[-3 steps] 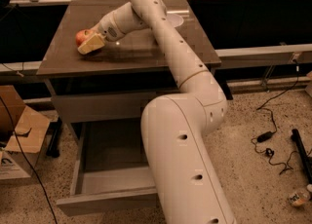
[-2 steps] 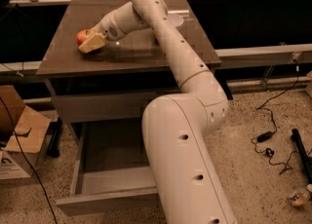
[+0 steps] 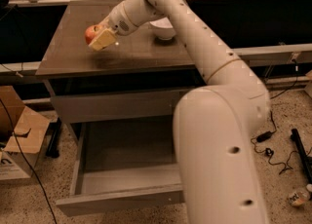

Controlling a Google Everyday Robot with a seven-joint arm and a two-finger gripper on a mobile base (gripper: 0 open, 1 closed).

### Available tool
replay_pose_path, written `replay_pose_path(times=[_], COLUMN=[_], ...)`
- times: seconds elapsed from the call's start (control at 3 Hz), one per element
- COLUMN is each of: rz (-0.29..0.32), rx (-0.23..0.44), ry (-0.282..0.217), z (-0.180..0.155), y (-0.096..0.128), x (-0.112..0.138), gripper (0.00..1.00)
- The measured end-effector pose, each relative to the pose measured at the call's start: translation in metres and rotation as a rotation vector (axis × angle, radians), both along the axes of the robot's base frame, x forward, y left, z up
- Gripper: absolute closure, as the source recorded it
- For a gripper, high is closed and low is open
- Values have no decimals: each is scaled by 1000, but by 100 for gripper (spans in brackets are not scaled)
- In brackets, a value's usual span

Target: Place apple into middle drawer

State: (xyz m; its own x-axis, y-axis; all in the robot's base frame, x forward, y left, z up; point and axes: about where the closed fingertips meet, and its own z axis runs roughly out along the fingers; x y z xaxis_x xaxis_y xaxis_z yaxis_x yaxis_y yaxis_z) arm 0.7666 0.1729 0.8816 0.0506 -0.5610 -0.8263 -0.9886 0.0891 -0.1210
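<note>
**Colours on and around the cabinet**

The round red-orange apple (image 3: pixel 90 33) shows a yellowish patch, though glare may be tinting it. The off-white plastic gripper (image 3: pixel 99 38), over the left part of the tabletop and closed on the apple, carries a pale yellow finger pad (image 3: pixel 104 40). The jointed robot arm (image 3: pixel 214 135) is plain cream with small dark dots. The flat wooden tabletop (image 3: pixel 68 52) is glossy dark brown. The small round white bowl (image 3: pixel 164 29) is unpatterned. The wide, shallow middle drawer (image 3: pixel 122 201) and the flat upper drawer front (image 3: pixel 112 106) are plain grey-brown. The terrazzo floor (image 3: pixel 285 130) is beige with dark speckles, the folded cardboard box (image 3: pixel 24 135) is tan, and the thin cables (image 3: pixel 270 152) are black.
</note>
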Motion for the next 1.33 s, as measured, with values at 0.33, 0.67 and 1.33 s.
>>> replay_pose_path(times=[0.33,0.67,1.33], rz=[2,6,-20], rx=[-14,-14,-135], ry=[-38,-50,131], z=[31,58,-17], y=[-40,-98,-153], x=[-42,-128,-240], gripper=[100,100,100])
